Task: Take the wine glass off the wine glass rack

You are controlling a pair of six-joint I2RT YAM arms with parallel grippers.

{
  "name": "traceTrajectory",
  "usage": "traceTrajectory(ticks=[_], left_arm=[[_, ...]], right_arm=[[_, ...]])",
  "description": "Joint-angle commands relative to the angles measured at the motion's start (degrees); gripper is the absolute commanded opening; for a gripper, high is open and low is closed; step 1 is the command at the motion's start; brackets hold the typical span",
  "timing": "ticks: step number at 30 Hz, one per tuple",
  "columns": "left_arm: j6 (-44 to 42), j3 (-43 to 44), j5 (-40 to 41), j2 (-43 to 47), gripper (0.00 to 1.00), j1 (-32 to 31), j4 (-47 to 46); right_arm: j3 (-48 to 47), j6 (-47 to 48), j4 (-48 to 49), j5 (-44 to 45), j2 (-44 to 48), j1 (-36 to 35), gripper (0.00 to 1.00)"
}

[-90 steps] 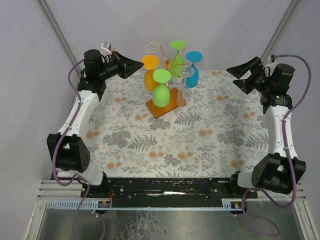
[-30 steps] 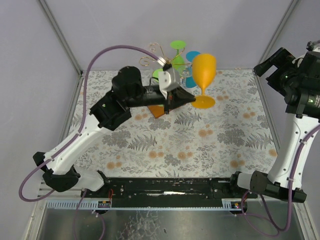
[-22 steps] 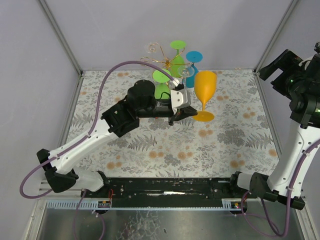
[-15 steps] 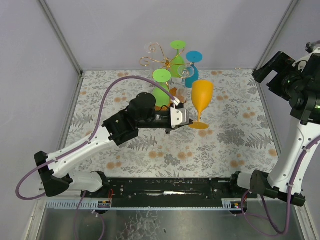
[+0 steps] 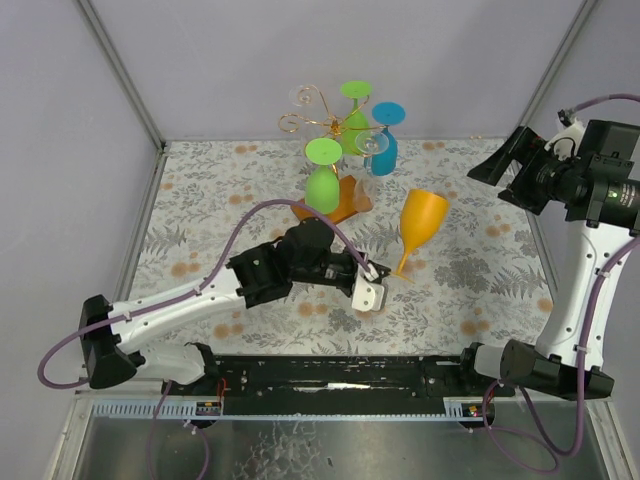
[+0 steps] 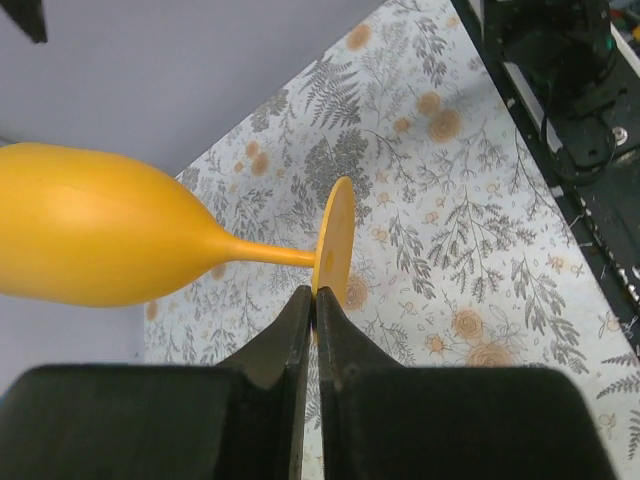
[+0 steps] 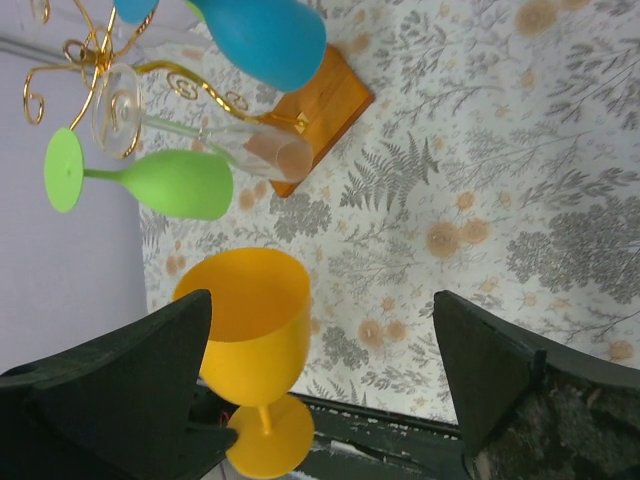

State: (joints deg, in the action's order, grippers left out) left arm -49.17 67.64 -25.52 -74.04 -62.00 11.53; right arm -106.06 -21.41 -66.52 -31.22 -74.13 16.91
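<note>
In your left wrist view, the orange glass (image 6: 100,240) runs off the left edge, rim unseen. In your right wrist view, the top edge cuts the blue glass (image 7: 262,38).

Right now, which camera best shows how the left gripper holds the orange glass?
Left wrist: the left gripper pinches the orange glass by its foot edge, close up. Top view shows that grip small; right wrist shows only bowl, stem and foot.

orange wine glass (image 5: 421,218) tilted, off gold rack (image 5: 343,208).
</note>
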Motion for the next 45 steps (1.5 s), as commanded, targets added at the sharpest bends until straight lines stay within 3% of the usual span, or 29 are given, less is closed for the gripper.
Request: traceTrajectory(ticks=[1,12,19,27,35,39,43,45], left_arm=[[-9.2,-1.1,-0.7,-2.1,0.0,-1.3,-4.6],[-22.4,-6.1,-1.6,-5.4,0.0,-2.6,-6.3],[-27.7,-6.8,-2.2,-6.9,0.0,-3.1,-6.7],[-31.7,-7.2,-2.2,-8.6,0.0,-3.2,-6.8],[-32.4,-4.9,-1.1,-11.3,0.0,-3.2,-8.5],[-32.6,-4.6,-0.8,-12.0,0.0,-3.2,-9.9],[-32.7,-4.5,-0.8,-12.1,0.0,-3.2,-10.2],[-32.7,-4.6,-0.5,-11.9,0.0,-3.2,-10.8]], right_arm=[[3.4,-0.6,1.7,-7.5,3.3,0.2,0.99],[11.1,-1.5,2.5,-13.4,7.0,-1.1,1.0],[17.8,-0.4,1.2,-13.1,8.0,-3.4,0.89],[21.1,-0.1,0.6,-13.6,9.2,-4.8,0.83],[25.4,0.9,-0.2,-14.1,10.5,-6.7,0.72],[26.6,1.9,-1.0,-14.3,10.3,-7.8,0.51],[27.5,2.7,-1.6,-14.1,10.6,-8.5,0.04],[27.5,2.9,-1.8,-13.5,11.0,-8.5,0.0]])
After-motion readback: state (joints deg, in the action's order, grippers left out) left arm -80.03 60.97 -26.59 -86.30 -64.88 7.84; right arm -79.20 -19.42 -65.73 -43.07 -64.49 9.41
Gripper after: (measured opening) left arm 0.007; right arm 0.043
